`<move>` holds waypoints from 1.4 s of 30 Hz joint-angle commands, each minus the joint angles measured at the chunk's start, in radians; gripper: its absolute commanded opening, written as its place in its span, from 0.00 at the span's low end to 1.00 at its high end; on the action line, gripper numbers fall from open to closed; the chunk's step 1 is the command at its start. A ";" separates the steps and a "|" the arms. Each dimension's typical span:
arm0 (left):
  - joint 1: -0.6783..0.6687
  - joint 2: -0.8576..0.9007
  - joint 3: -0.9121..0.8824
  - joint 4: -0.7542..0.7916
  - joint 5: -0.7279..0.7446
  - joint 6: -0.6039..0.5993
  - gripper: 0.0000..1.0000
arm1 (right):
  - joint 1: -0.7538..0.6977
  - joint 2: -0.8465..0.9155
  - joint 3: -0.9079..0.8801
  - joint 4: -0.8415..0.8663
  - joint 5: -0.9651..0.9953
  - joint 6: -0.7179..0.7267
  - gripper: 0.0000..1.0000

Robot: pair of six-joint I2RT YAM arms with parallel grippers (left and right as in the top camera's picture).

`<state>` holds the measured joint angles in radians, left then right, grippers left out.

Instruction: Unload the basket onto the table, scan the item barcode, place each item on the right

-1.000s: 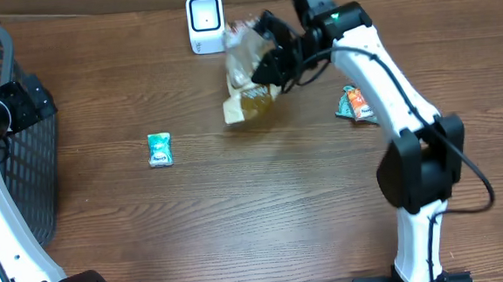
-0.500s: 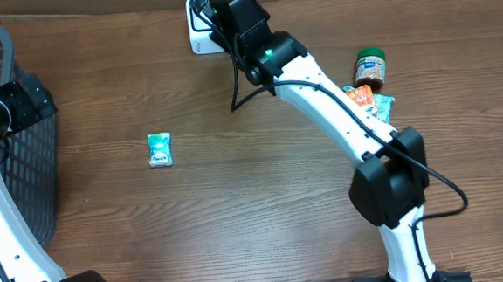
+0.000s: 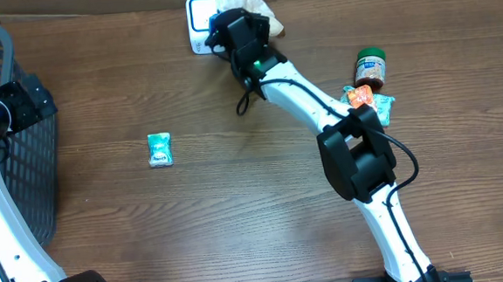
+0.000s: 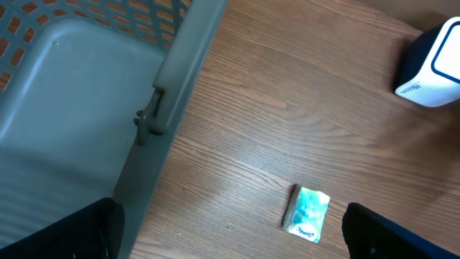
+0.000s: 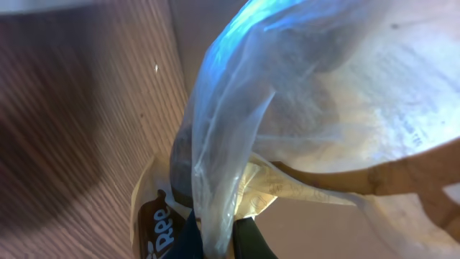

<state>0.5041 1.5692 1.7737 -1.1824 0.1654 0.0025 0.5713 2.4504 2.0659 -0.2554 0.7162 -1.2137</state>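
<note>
My right gripper is shut on a clear plastic bag with brown and white print, pinching a fold of its film between the fingers. From overhead, the bag hangs at the table's back edge, just right of the white barcode scanner, with the right arm stretched out to it. No barcode can be made out on the bag. My left gripper is open and holds nothing, hovering beside the grey basket. The scanner also shows at the top right of the left wrist view.
A small teal packet lies on the wood left of centre, and the same packet sits below my left fingers. A brown jar and orange and teal packets sit at the right. The basket fills the left edge.
The right arm has swung the bag from the table's middle back to the far edge beside the scanner. The jar at the right is now uncovered. The left arm has not moved.
</note>
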 commanded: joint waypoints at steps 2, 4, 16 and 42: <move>0.000 -0.006 0.019 0.001 0.011 -0.009 1.00 | 0.039 -0.012 0.003 0.062 0.048 -0.157 0.04; 0.000 -0.006 0.019 0.001 0.011 -0.009 1.00 | 0.047 -0.012 0.003 0.071 0.054 -0.203 0.04; 0.000 -0.006 0.019 0.001 0.011 -0.009 0.99 | 0.060 -0.002 0.003 0.070 0.043 -0.220 0.04; 0.000 -0.006 0.019 0.001 0.011 -0.009 1.00 | 0.108 -0.356 0.003 -0.336 -0.201 0.522 0.04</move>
<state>0.5041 1.5688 1.7737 -1.1824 0.1654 0.0025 0.6708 2.2723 2.0621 -0.5137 0.6479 -0.9562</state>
